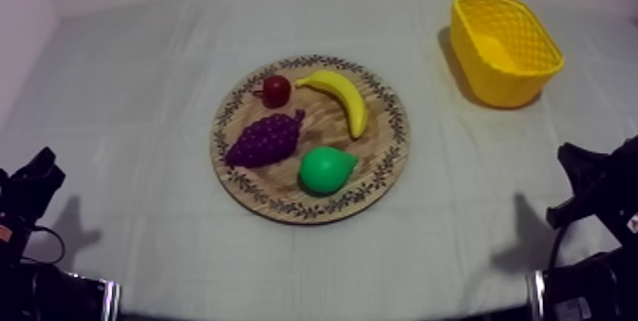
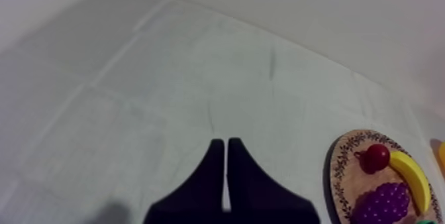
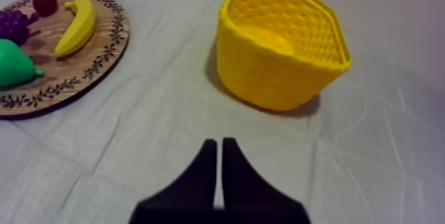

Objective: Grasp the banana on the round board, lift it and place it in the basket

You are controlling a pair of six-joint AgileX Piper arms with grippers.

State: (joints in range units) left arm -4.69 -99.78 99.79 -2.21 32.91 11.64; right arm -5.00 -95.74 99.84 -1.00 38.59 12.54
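While left gripper and right gripper idle, fingers pressed together, banana waits on wooden board, toward yellow basket.

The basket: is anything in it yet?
Empty. The basket shows only its bare yellow floor, and the banana lies on the board.

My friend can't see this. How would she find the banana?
Find the round board in the middle. The banana lies on it, beside the small red fruit. It alone is long, curved and yellow.
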